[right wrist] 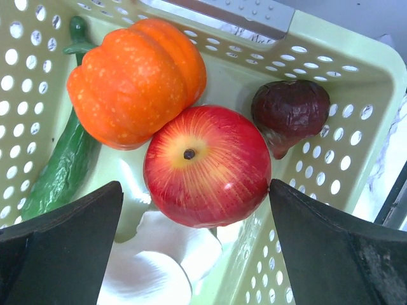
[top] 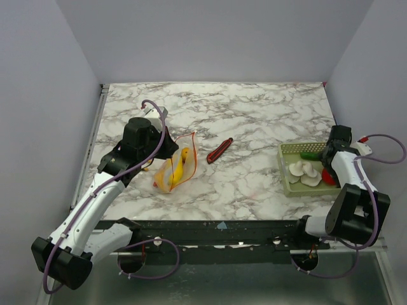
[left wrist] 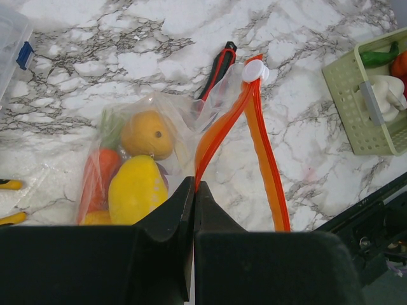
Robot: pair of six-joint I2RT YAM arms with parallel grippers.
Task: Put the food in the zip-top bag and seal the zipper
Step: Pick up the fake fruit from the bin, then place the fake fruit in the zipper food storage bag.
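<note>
Bag [top: 173, 170] lies on table [top: 254, 108] left of centre, part filled. Food [left wrist: 137, 187] inside shows as a yellow piece, a round orange one, a carrot-like one and something purple behind.

Zipper [left wrist: 267, 168] is open, its two lips parted in a V, with white slider [left wrist: 255, 71] at the far end.

Left gripper [left wrist: 194, 187]: jaws pressed together, pinching the bag partway along one lip.

Right gripper [right wrist: 194, 190]: jaws spread wide over basket [right wrist: 356, 82] at the table's right side, astride apple [right wrist: 206, 165]. As far as I can tell it is not touching it.

Also in basket: pumpkin [right wrist: 133, 82], cucumber [right wrist: 60, 171], dark brown-purple piece [right wrist: 292, 111], white pieces [right wrist: 159, 267].

Red-and-black stick [top: 220, 150] lies between bag and basket; not food.

Judgement: loading roughly half done. Left to do: carry the basket items across to the bag, then run the zipper shut.
</note>
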